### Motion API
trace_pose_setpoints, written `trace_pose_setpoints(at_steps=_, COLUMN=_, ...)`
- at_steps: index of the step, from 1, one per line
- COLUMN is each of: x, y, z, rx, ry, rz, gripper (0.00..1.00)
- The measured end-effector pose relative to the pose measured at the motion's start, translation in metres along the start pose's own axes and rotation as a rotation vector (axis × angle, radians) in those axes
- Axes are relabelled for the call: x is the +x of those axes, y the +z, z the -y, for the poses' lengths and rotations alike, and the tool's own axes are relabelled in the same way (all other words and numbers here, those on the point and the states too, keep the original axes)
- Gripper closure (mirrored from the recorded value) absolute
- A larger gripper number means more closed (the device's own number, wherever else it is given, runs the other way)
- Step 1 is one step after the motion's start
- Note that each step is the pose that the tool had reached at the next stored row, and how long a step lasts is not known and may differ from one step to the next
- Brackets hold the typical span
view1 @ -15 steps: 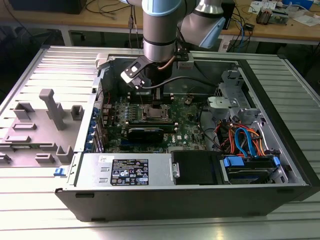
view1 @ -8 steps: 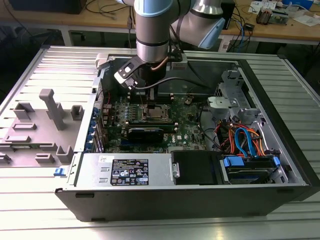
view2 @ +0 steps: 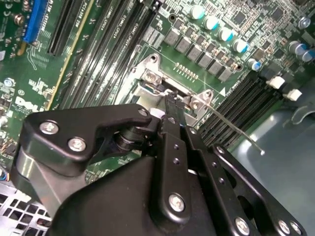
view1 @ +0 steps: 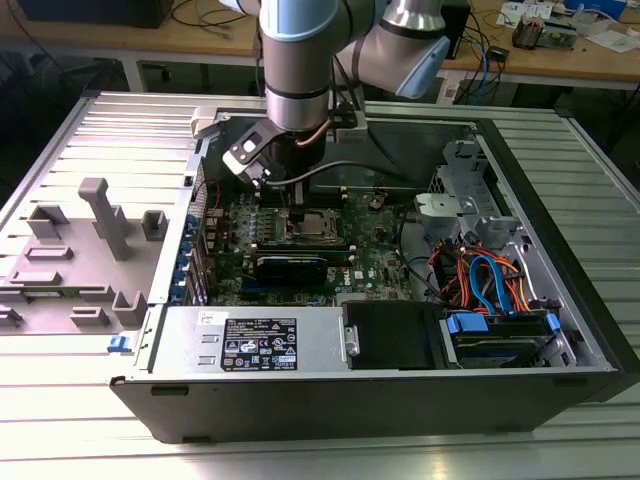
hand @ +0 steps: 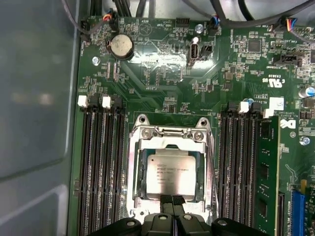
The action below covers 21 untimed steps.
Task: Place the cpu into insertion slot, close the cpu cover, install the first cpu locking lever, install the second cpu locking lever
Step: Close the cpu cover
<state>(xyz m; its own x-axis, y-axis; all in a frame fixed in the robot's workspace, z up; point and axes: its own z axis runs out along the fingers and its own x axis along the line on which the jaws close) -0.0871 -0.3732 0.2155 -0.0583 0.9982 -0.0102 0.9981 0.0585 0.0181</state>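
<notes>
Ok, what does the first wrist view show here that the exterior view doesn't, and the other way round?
First wrist view: the cpu close up, lying in the slot, and a coin cell. Exterior view: the arm, the open case, and on the exterior view's left a grey tray. Both: the shut gripper over the cpu's edge, and the green board.

The small square silver-grey cpu [hand: 169, 172] is seen framed by the thin silvery metal cpu cover [hand: 170, 133], just beyond the black gripper [hand: 171, 200], whose fingertips are pressed together at the cpu's nearest edge.
</notes>
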Motion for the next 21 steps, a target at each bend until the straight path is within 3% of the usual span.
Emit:
trace_pose_setpoints(at_steps=9, x=0.0001, y=0.0077, z=0.0004, rx=0.0004, ry=-0.004, rz=0.0018, gripper=0.89)
trace_pose_setpoints(at_steps=13, x=0.0, y=-0.0011, z=0.0003, rx=0.0004, ry=-0.004, rz=0.005, gripper=0.89)
trace_pose_setpoints(at_steps=16, x=0.0, y=-0.0014, z=-0.0003, rx=0.0005, ry=-0.004, rz=0.0072, gripper=0.89)
trace_pose_setpoints(at_steps=19, x=-0.0004, y=-0.0013, z=-0.008, rx=0.001, ry=-0.004, rz=0.0077, gripper=0.89)
trace_pose_setpoints(at_steps=21, x=-0.0011, y=-0.001, z=-0.0188, rx=0.0017, ry=-0.004, rz=0.0076, gripper=0.89)
